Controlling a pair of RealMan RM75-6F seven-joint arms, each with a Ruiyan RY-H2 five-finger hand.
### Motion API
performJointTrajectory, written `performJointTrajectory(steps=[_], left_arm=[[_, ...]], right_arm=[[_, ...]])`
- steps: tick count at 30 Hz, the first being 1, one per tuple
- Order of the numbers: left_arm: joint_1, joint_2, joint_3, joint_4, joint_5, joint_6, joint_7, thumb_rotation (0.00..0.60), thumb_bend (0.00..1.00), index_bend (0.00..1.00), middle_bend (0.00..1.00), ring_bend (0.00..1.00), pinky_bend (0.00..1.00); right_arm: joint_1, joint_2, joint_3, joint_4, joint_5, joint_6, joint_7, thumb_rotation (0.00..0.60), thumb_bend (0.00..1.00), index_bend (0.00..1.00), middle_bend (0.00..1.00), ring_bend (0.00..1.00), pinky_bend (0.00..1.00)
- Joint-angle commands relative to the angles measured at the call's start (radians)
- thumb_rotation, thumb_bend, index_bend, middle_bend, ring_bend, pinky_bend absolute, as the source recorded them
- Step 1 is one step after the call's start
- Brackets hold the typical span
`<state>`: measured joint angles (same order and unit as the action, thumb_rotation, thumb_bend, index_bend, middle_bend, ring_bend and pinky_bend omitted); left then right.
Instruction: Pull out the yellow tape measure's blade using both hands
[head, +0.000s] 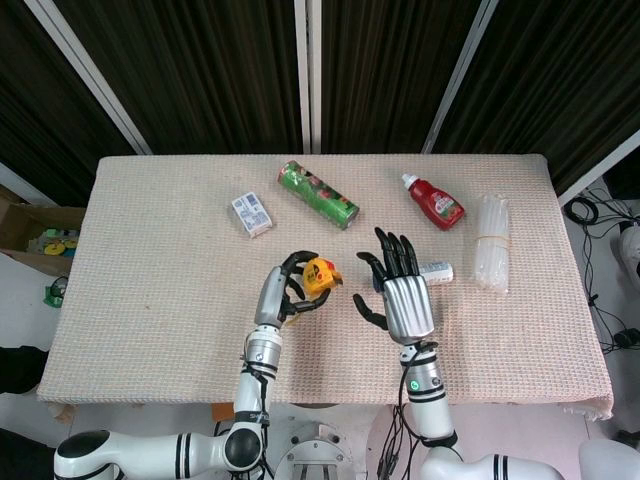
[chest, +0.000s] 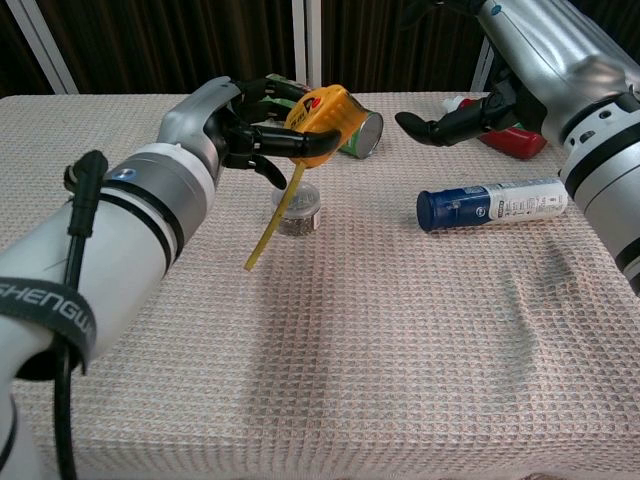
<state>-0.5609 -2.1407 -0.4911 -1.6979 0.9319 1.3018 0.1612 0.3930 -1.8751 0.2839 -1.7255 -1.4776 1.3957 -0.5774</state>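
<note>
The yellow tape measure is lifted above the table, gripped by my left hand. A short length of yellow blade hangs down from it toward the cloth. My right hand is open with its fingers spread, raised just to the right of the tape measure and not touching it. In the chest view its thumb, part of the hand, a finger at the top edge and the forearm show.
A small round tin sits under the tape measure. A blue and white bottle lies to the right; a green can, a red ketchup bottle, a small box and a clear bundle lie further back.
</note>
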Motion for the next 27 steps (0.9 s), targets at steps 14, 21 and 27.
performJointTrajectory(steps=[14, 21, 27], left_arm=[[-0.016, -0.013, 0.008, -0.010, -0.012, 0.006, -0.009, 0.600, 0.35, 0.62, 0.62, 0.55, 0.63], [-0.016, -0.016, 0.017, -0.017, -0.005, 0.013, -0.014, 0.600, 0.36, 0.62, 0.62, 0.55, 0.63], [-0.013, -0.011, 0.019, -0.016, -0.012, 0.009, -0.021, 0.600, 0.37, 0.62, 0.62, 0.55, 0.63]], right_arm=[[0.055, -0.052, 0.016, 0.054, 0.026, 0.002, 0.028, 0.600, 0.19, 0.30, 0.05, 0.00, 0.00], [0.072, -0.066, 0.017, 0.066, 0.034, 0.005, 0.026, 0.600, 0.19, 0.30, 0.05, 0.00, 0.00], [0.077, -0.067, 0.015, 0.068, 0.037, 0.017, 0.029, 0.600, 0.19, 0.30, 0.05, 0.00, 0.00]])
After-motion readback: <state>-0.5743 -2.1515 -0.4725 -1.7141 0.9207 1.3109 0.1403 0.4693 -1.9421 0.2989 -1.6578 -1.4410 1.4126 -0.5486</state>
